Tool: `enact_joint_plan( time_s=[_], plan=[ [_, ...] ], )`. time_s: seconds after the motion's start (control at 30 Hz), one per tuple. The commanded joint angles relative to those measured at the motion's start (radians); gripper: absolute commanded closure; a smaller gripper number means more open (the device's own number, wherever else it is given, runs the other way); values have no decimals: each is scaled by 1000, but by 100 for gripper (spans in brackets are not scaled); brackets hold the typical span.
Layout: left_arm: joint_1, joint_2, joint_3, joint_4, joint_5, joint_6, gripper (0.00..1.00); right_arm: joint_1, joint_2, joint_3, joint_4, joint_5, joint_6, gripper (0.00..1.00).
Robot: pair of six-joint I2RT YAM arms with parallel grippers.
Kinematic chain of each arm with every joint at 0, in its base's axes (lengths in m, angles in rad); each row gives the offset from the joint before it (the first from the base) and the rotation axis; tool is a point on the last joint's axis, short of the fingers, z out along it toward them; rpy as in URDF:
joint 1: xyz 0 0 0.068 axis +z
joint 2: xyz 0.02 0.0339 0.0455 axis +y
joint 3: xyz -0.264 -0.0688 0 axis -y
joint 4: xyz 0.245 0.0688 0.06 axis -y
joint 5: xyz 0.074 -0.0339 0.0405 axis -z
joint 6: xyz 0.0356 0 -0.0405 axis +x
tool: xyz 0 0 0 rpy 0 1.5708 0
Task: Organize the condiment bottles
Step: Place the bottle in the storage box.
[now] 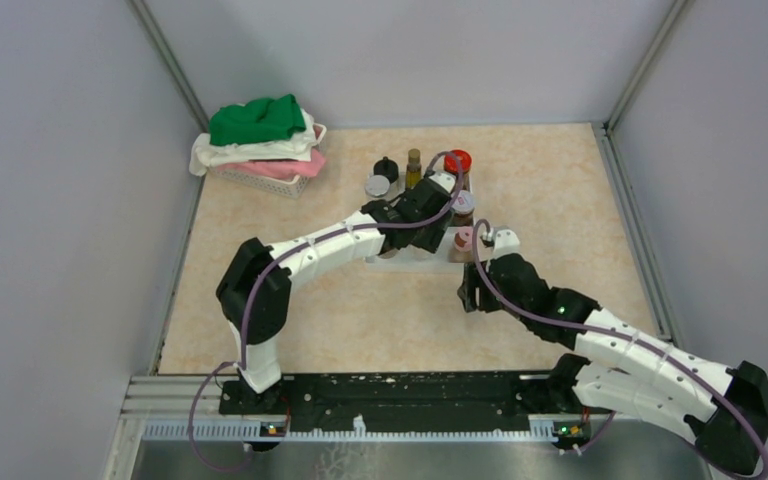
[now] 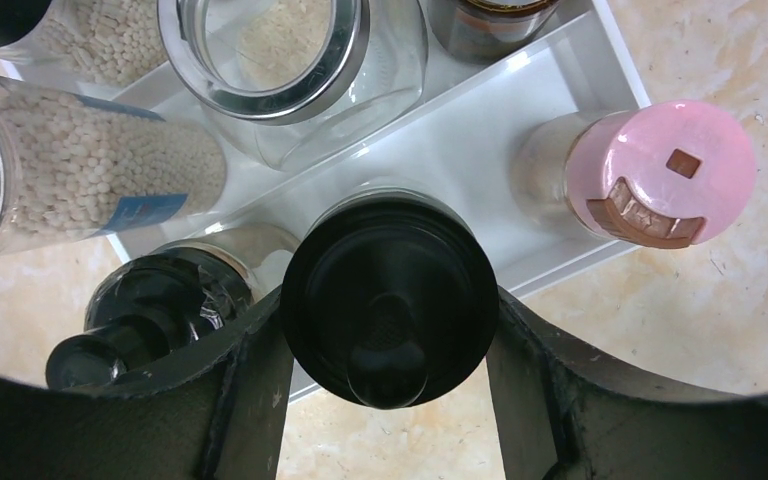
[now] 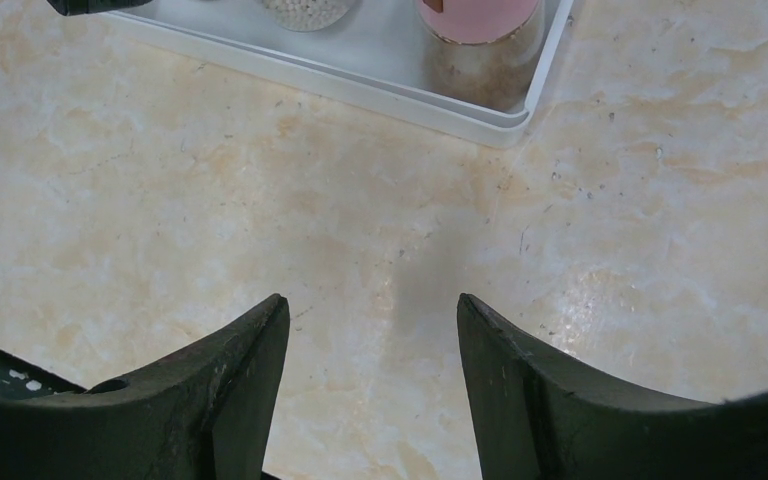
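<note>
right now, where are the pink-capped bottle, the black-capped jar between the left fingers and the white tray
pink-capped bottle point(image 2: 660, 165): left wrist view, top of its pink cap
black-capped jar point(image 2: 390, 300): left wrist view, centre of its black lid
white tray point(image 2: 465, 140): left wrist view, bare floor of the tray

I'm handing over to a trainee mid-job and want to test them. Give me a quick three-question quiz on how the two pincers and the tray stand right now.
1. True or false: the right pincer is gripping a bottle.
2. Which cap colour sits between the fingers of the left pincer? A) red B) black C) pink
3. Fill in: the pink-capped bottle stands in a corner of the white ___.

Key:
1. False. It hangs open and empty over the table.
2. B. It is closed on the black-capped jar.
3. tray
</note>
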Motion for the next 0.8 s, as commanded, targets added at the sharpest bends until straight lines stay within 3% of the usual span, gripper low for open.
enact_joint_plan(
  time_s=[0.0, 0.3, 0.33, 0.43, 0.57, 0.77],
  plan=[
    [10, 1, -12, 112, 27, 19, 57, -11, 15, 4, 50, -9, -17, 38],
    [15, 10, -23, 141, 50, 26, 55, -19, 40, 9, 64, -20, -25, 38],
    [16, 11, -22, 142, 52, 28, 53, -19, 43, 9, 66, -23, -26, 38],
    [16, 15, -18, 139, 50, 28, 29, -19, 50, 11, 71, -25, -27, 38],
    [16, 12, -19, 136, 44, 29, 17, -19, 57, 13, 73, -33, -26, 38],
    [16, 5, -15, 137, 32, 42, 17, -19, 59, 11, 79, -44, -20, 38]
  ],
)
